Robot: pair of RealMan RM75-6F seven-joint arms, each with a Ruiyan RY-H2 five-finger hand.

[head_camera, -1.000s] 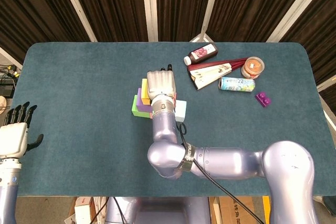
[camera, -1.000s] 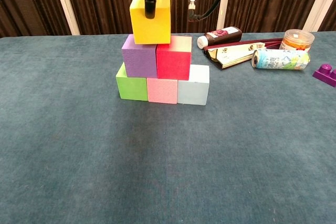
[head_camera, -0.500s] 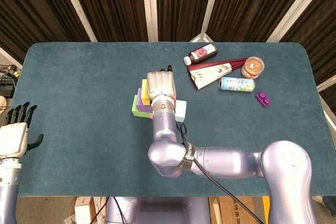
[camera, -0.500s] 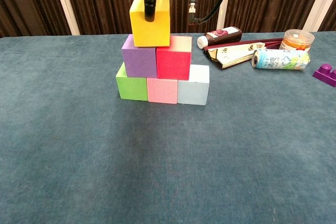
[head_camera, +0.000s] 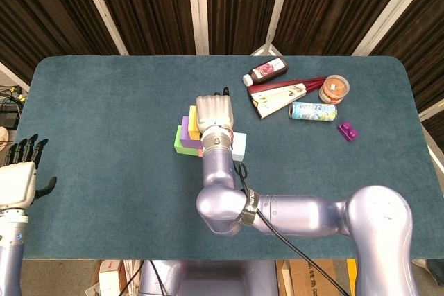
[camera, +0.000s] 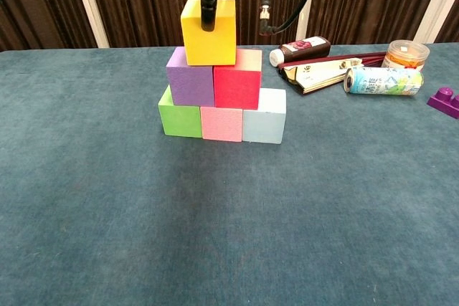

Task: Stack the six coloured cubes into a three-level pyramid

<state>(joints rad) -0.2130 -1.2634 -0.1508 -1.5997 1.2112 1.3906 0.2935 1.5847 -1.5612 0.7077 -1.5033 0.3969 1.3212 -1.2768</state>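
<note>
Final step: right hand [head_camera: 214,113] gripping yellow cube [camera: 209,32] atop purple cube [camera: 190,77] and red cube [camera: 237,79]; next centre, release; left hand [head_camera: 19,177] open, idle

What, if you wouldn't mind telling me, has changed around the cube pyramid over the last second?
The yellow foam cube, held by the right hand, has shifted slightly rightward and now sits more centred over the seam between the purple cube and the red cube. The hand moved slightly with it and has not let go. The two lower levels, the left hand at the table's edge and the clutter at the right stayed as they were.
</note>
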